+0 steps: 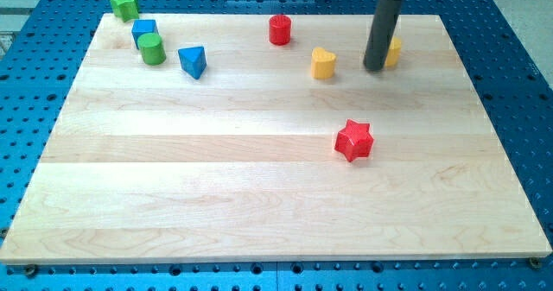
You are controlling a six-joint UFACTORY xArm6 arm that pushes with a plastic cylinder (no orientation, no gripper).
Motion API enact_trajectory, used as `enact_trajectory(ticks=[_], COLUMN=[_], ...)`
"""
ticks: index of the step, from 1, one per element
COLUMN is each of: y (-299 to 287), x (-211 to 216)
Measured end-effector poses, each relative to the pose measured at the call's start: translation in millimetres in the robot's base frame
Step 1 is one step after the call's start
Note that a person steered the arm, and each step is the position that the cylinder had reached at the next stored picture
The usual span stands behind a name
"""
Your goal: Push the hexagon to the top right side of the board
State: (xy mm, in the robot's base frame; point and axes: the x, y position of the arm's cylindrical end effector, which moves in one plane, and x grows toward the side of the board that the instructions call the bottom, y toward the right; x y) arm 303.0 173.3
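My tip (375, 67) rests on the board near the view's top right. A yellow block (395, 51) sits just behind and to the right of the rod, touching it or nearly so. The rod hides most of it, so I cannot make out its full shape. A yellow heart-shaped block (323, 63) lies a short way to the left of my tip. No other block in view has a clear hexagon outline.
A red cylinder (279, 29) stands at the top centre. A red star (353, 140) lies below my tip, mid-board. At the top left are a green star (123, 5), a blue cube (143, 32), a green cylinder (153, 48) and a blue triangle (193, 62).
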Motion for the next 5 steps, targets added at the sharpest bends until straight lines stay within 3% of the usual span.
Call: enact_trajectory(ticks=[1, 4, 5], y=[38.5, 25.7, 32.6], x=[-21.6, -44.8, 11.4])
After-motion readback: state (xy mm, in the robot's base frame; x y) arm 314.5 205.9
